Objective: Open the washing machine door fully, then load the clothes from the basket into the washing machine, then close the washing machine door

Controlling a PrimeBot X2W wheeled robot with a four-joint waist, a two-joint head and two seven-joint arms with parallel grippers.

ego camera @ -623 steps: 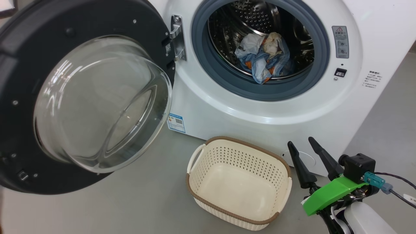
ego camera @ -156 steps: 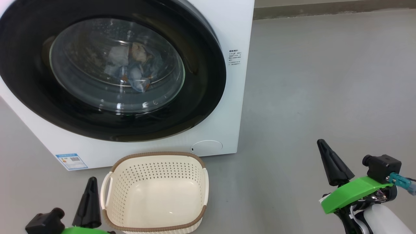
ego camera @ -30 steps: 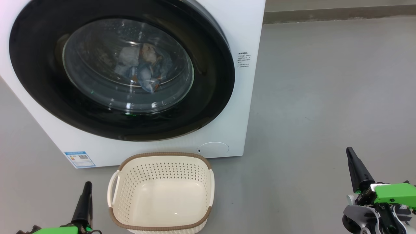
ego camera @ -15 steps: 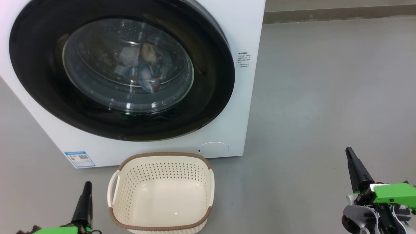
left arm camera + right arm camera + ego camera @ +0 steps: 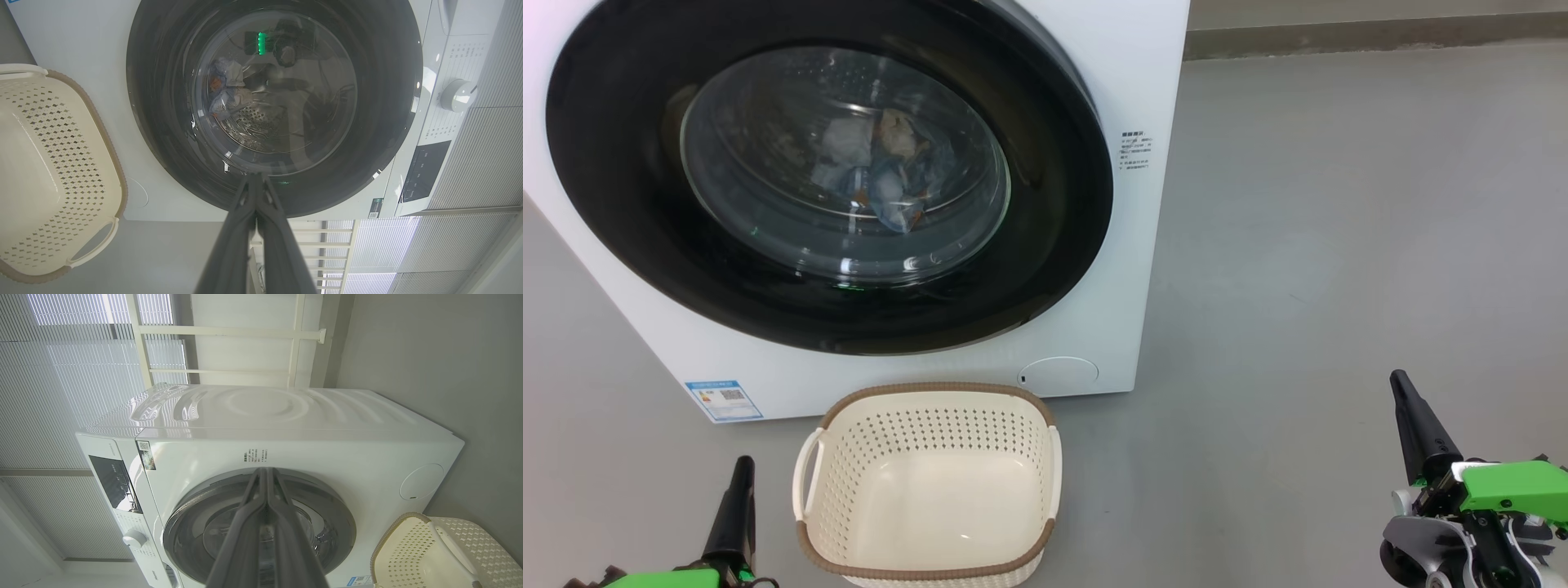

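I judge the task done: washing machine door (image 5: 1045, 245) shut, clothes (image 5: 882, 175) inside behind the glass, basket (image 5: 931, 389) empty; my left gripper (image 5: 256, 179) and right gripper (image 5: 266, 473) are closed, holding nothing.

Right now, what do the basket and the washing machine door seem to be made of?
The basket looks like matte cream moulded plastic: punched holes, brown woven-look rim. The washing machine door seems glossy black plastic, going by its reflections, around a clear bowl window, likely glass, showing the clothes behind it.
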